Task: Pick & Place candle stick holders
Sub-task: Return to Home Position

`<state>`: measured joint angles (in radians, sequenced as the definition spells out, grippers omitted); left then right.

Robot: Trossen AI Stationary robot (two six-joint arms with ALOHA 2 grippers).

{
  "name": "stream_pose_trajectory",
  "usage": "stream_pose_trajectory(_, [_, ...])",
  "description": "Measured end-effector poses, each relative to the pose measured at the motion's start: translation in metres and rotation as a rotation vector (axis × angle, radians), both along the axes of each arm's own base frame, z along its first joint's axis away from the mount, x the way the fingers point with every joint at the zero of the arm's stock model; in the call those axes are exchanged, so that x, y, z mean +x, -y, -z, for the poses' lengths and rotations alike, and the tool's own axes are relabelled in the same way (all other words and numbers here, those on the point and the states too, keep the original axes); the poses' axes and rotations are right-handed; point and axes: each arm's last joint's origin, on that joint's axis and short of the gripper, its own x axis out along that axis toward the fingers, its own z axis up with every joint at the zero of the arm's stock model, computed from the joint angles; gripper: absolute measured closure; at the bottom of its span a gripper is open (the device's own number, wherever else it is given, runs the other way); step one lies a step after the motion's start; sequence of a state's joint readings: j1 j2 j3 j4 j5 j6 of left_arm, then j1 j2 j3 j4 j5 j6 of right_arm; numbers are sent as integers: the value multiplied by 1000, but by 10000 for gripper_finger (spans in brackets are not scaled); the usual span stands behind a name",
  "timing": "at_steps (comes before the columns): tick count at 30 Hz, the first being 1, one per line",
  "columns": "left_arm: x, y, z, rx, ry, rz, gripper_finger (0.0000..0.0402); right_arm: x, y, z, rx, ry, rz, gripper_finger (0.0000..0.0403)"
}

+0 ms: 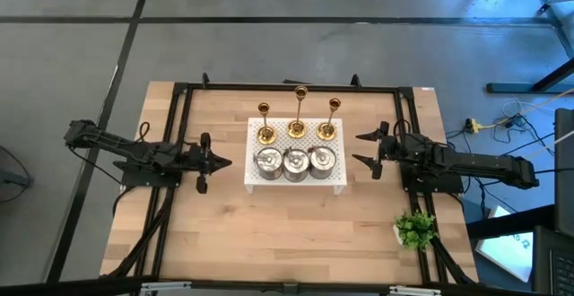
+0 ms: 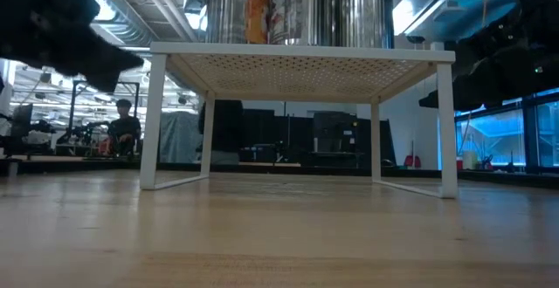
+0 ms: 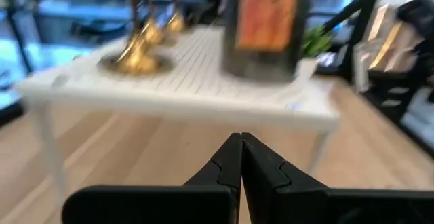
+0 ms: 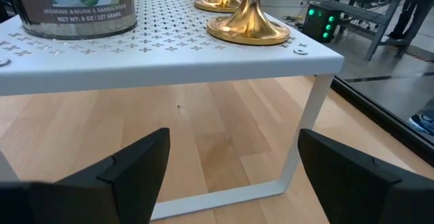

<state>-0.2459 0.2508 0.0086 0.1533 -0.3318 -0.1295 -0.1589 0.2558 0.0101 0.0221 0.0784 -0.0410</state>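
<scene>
Homing seems in hand: gold holders and silver tins sit on the stand; left pincer closed, right pincer wide, both empty beside it. Next, arms should stay clear.

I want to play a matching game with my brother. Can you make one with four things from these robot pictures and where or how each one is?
Things:
1 left gripper
2 right gripper
3 gold candlesticks
4 green plant

Descriptions:
A straight on the wooden table
B fingers open
C standing on the white stand
D fingers shut

Pairs: 1-D, 2-B, 3-C, 4-A.
</scene>
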Motion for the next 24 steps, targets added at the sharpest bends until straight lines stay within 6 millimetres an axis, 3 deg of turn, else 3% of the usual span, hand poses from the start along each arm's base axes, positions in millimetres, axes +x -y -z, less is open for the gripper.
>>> stream_pose_trajectory(7, [-2, -2, 8, -10, -75, -52, 400, 0, 0, 0, 0, 0, 0, 75])
stream_pose_trajectory(17, [-1, -5, 9, 143, -105, -30, 400, 1, 0, 2, -20, -25, 5, 75])
stream_pose_trajectory(24, [3, -13, 16, 49, -170, -134, 400, 1, 1, 3, -23, -39, 22, 75])
